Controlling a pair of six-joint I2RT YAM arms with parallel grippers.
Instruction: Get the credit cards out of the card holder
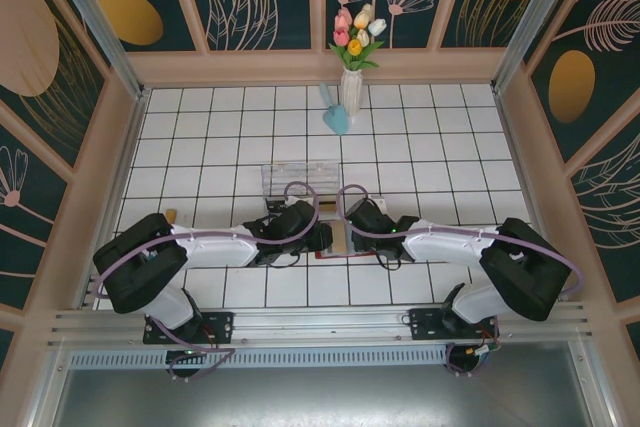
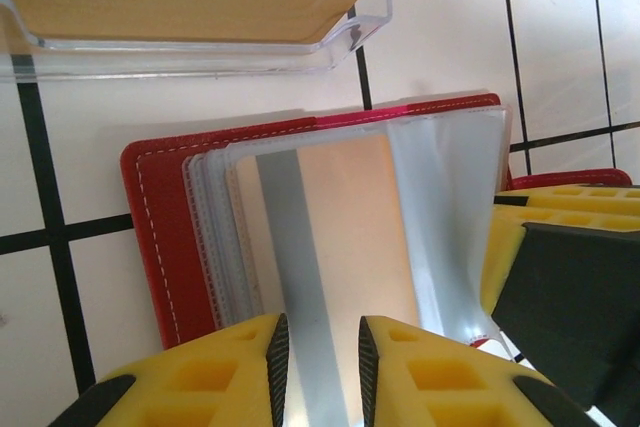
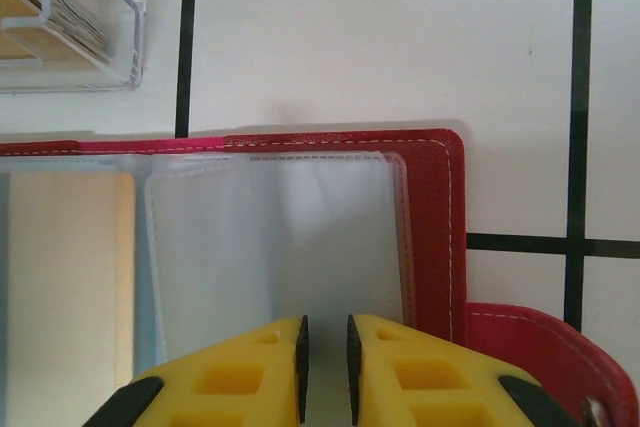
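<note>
The red card holder (image 2: pixel 160 237) lies open on the white tiles, its clear sleeves fanned out. A cream credit card (image 2: pixel 340 237) with a grey stripe sits in the top sleeve. My left gripper (image 2: pixel 318 367) hovers over that card's near end, its jaws a little apart and the stripe showing through the gap. My right gripper (image 3: pixel 325 367) is partly open just over the near edge of a clear sleeve (image 3: pixel 280 237). The card holder's red cover (image 3: pixel 435 227) and snap tab (image 3: pixel 520 347) lie to the right. From above, both grippers (image 1: pixel 322 237) (image 1: pixel 355 232) meet over the holder (image 1: pixel 325 255).
A clear plastic box (image 1: pixel 290 179) with cards in it stands just beyond the holder. It lies near the sleeves' far edge (image 2: pixel 200 37). A white vase of tulips (image 1: pixel 351 87) and a teal object (image 1: pixel 338 119) stand at the back. Wooden walls ring the table.
</note>
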